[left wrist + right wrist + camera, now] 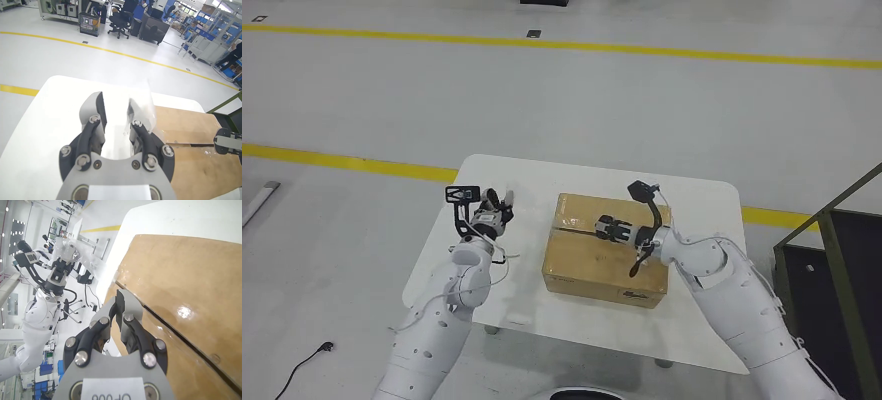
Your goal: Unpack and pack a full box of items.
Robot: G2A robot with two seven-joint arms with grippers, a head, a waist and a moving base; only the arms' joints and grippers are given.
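Observation:
A closed brown cardboard box (587, 265) sits mid-table, with a dark seam between its top flaps (170, 328) and a glossy film along it. My right gripper (118, 306) is shut, with nothing visible in it, just above the seam near the box's left end (607, 230). My left gripper (115, 109) is open and raised over the table left of the box (492, 212). A crumpled strip of clear tape (143, 100) clings to one of its fingers (132, 113) and trails off it; the strip of tape (85, 256) is also seen from the right wrist.
The white table (542, 180) has bare surface left of the box and behind it. A dark green metal frame (832, 260) stands just off the table's right side. Yellow lines (342, 160) cross the floor around the table.

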